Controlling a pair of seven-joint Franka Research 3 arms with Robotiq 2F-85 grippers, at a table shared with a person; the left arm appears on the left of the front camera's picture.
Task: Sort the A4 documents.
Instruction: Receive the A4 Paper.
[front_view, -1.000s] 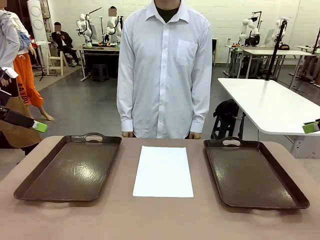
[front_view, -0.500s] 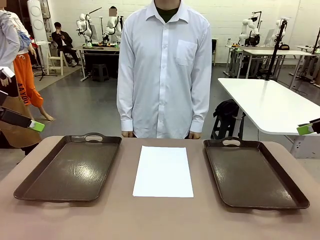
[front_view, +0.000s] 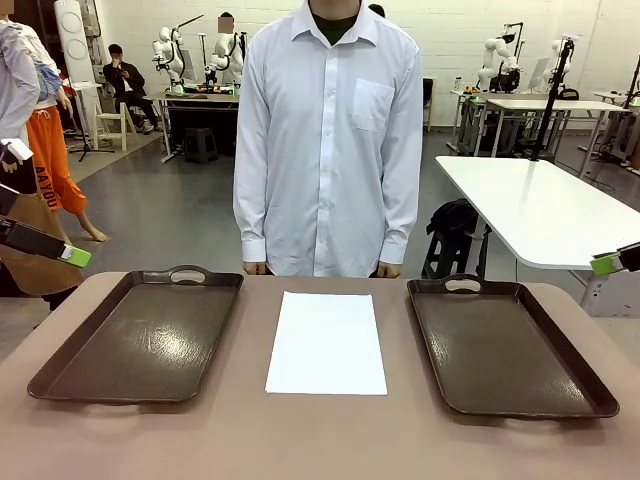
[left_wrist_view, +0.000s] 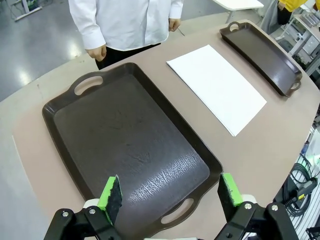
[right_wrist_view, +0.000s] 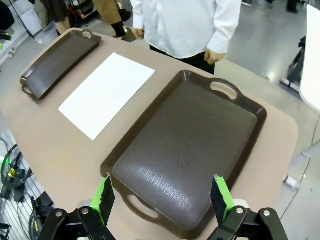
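A4 documents (front_view: 326, 343), front view: flat on the table (front_view: 330, 440) between the left tray (front_view: 140, 335) and right tray (front_view: 505, 345). Left wrist view: left gripper (left_wrist_view: 170, 192) wide open, empty, over its tray. Right wrist view: right gripper (right_wrist_view: 162, 197) likewise. Best lift only the top sheet, by an edge.

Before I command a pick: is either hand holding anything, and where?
Nothing held. Left hand and right hand are open, empty; A4 documents lie free on the table.

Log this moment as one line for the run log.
left gripper open, holding nothing | right gripper open, holding nothing | A4 documents flat on table between left tray and right tray
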